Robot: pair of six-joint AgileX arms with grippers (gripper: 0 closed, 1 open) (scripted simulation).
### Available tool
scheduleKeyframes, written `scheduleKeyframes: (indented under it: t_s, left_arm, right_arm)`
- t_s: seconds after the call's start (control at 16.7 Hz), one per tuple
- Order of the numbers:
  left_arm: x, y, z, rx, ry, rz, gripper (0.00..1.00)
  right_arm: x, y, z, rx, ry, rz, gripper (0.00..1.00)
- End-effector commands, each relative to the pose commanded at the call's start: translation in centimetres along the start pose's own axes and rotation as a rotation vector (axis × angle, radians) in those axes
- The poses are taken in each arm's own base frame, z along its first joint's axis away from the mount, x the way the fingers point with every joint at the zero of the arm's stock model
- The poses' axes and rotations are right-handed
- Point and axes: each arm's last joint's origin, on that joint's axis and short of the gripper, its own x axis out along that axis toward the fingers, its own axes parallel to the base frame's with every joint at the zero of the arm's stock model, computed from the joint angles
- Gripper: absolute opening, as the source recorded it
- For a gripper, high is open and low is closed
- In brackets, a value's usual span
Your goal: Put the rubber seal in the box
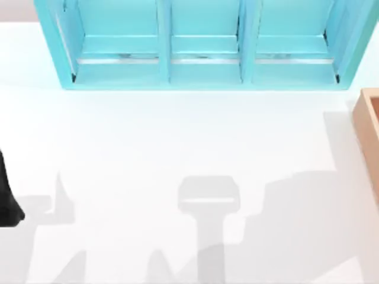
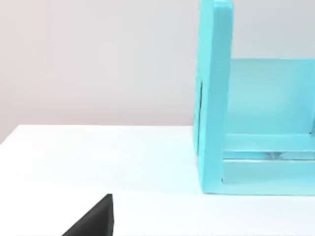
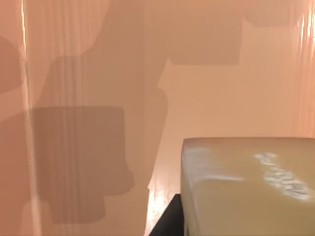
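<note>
In the right wrist view the rubber seal (image 3: 246,182) is a tan block with a whitish printed patch on its upper face, very close to the camera. One dark finger (image 3: 165,221) of my right gripper (image 3: 236,223) presses against its side, so the gripper is shut on it. Behind the seal lie the reddish-brown inner surfaces of the box (image 3: 98,73), with blocky shadows of the gripper cast across them. In the top view the box (image 1: 368,127) shows as a tan-orange rim at the right edge of the table. My left gripper (image 2: 93,221) is parked low at the table's left.
A big turquoise three-compartment shelf (image 1: 201,47) stands along the back of the white table, and its side wall (image 2: 214,98) rises ahead of the left wrist camera. The left arm (image 1: 7,201) is a black shape at the left edge. Grey shadows cross the table's front.
</note>
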Motion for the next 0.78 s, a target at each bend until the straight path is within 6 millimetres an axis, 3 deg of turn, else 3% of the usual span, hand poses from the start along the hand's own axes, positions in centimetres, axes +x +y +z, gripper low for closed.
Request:
scheduleKeyframes:
  t_s: [0.36,0.6,0.78]
  left_arm:
    - [0.0,0.0,0.0,0.0,0.0,0.0,1.0]
    - [0.0,0.0,0.0,0.0,0.0,0.0,1.0]
    - [0.0,0.0,0.0,0.0,0.0,0.0,1.0]
  right_arm:
    - [4.8,-0.1,-0.2,-0.002,-0.018,-0.006,0.0]
    - [5.1,-0.1,-0.3,-0.002,-0.014,-0.004,0.0]
    - [5.1,-0.1,-0.3,-0.002,-0.014,-0.004,0.23]
